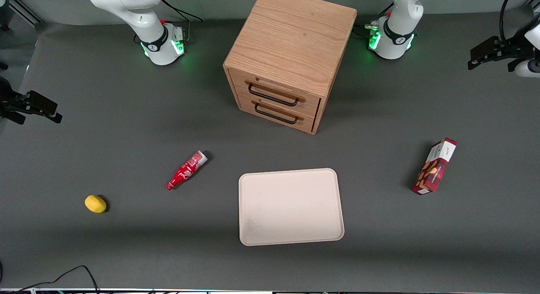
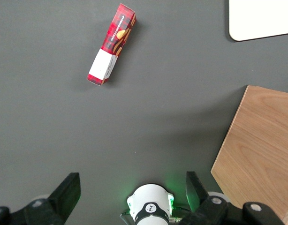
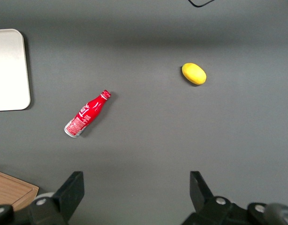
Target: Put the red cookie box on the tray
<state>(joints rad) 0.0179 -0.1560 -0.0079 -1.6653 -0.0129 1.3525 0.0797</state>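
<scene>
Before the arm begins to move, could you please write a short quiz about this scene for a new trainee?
1. True or false: the red cookie box already lies on the tray.
2. How many drawer handles show on the wooden cabinet?
3. The tool of the left arm is: A) shut on the box; B) open, high above the table, holding nothing; C) resting on the tray.

Key: 1 false, the box lies on the table toward the working arm's end, apart from the tray. 2 two. 3 B.

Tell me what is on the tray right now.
Nothing lies on the tray. The red cookie box rests on the table toward the working arm's end, untouched; the hand hangs open, higher up.
</scene>
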